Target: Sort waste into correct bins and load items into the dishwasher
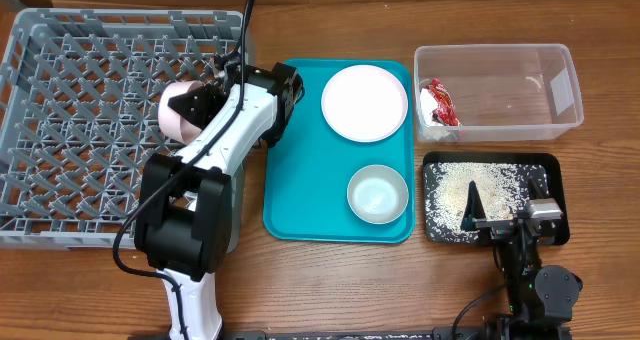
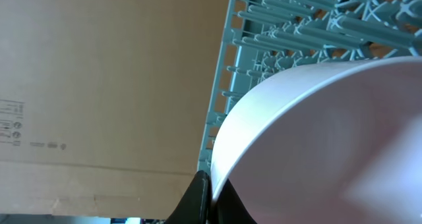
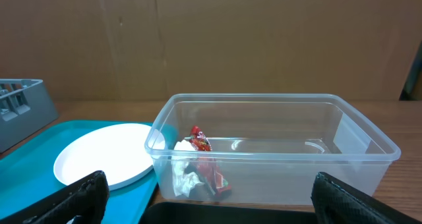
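Pinkish-white bowl [image 1: 178,113] is held above the right part of the dish rack [image 1: 90,110], near its right wall and tipped on edge. We cannot tell whether it touches the pegs. In the left wrist view the bowl's rim runs straight into the left gripper [image 2: 212,196], whose dark fingers [image 2: 196,199] are clenched on that rim. The bowl's pale wall fills the lower right of the view, with rack lattice behind it.

Room around it: the pegs to the left and far side of the bowl carry nothing. The left arm crosses the rack's near right corner. The rack wall stands just beside the teal tray [image 1: 300,180], with a narrow strip of table [image 1: 330,280] between them.

On the teal tray, the white plate [image 1: 365,102] lies at the far right corner and the greenish-white bowl [image 1: 378,193] at the near right. The two are apart, and the tray's left half is bare.

Right of the tray is the clear tub [image 1: 520,55]. The red-and-white wrapper [image 1: 438,105] lies against its left end, and the rest of the tub floor is open.

Nearer is the black tray [image 1: 555,170], with rice grains [image 1: 450,195] spread over its left and middle.

The right gripper [image 1: 508,205] hangs well above the black tray's near right part. Its fingers [image 3: 86,197] are spread wide and grasp nothing. It faces the tub, and the wrapper is well beyond the fingertips.
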You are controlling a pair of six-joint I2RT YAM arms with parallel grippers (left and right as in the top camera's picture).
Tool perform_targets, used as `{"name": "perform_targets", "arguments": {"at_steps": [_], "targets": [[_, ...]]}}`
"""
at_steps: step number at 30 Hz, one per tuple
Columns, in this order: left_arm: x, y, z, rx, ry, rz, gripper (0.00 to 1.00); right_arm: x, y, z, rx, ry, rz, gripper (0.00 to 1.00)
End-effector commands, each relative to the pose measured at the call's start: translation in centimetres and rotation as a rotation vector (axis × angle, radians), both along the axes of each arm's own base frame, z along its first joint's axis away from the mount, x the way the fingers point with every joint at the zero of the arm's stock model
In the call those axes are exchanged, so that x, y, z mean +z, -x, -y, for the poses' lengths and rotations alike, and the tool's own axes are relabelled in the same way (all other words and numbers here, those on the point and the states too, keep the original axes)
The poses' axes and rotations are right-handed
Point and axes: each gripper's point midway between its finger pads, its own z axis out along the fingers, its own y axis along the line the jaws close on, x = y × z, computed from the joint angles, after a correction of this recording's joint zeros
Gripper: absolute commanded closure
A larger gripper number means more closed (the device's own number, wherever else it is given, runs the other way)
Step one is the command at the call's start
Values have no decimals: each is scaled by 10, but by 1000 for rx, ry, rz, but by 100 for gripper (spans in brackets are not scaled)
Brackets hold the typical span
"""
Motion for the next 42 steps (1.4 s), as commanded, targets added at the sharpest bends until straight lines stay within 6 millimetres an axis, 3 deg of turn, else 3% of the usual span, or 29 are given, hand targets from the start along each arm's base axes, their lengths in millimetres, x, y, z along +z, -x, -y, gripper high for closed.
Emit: {"name": "perform_targets", "arguments": {"at_steps": [1, 6, 20, 27, 32, 34, 37, 40, 42], "targets": [[-6, 4, -9, 26, 7, -22, 96, -1, 0, 0, 2, 1, 7, 0], [-5, 11, -19, 48, -8, -83, 96, -1, 0, 0, 2, 1, 7, 0], [-16, 11, -15, 59, 59, -68, 96, -1, 0, 0, 2, 1, 7, 0], [-20, -3, -7, 32, 88, -19, 85, -1, 0, 0, 2, 1, 7, 0], [-19, -2, -1, 12, 72, -43, 85, -1, 0, 0, 2, 1, 7, 0], [-12, -2, 1, -4, 25, -55, 77, -1, 0, 0, 2, 1, 7, 0], [3, -3, 9, -42, -60, -59, 73, -1, 0, 0, 2, 1, 7, 0], [10, -4, 24, -85, -95, -57, 61, -1, 0, 0, 2, 1, 7, 0], [10, -5, 35, -110, -80, -48, 59, -1, 0, 0, 2, 1, 7, 0]]}}
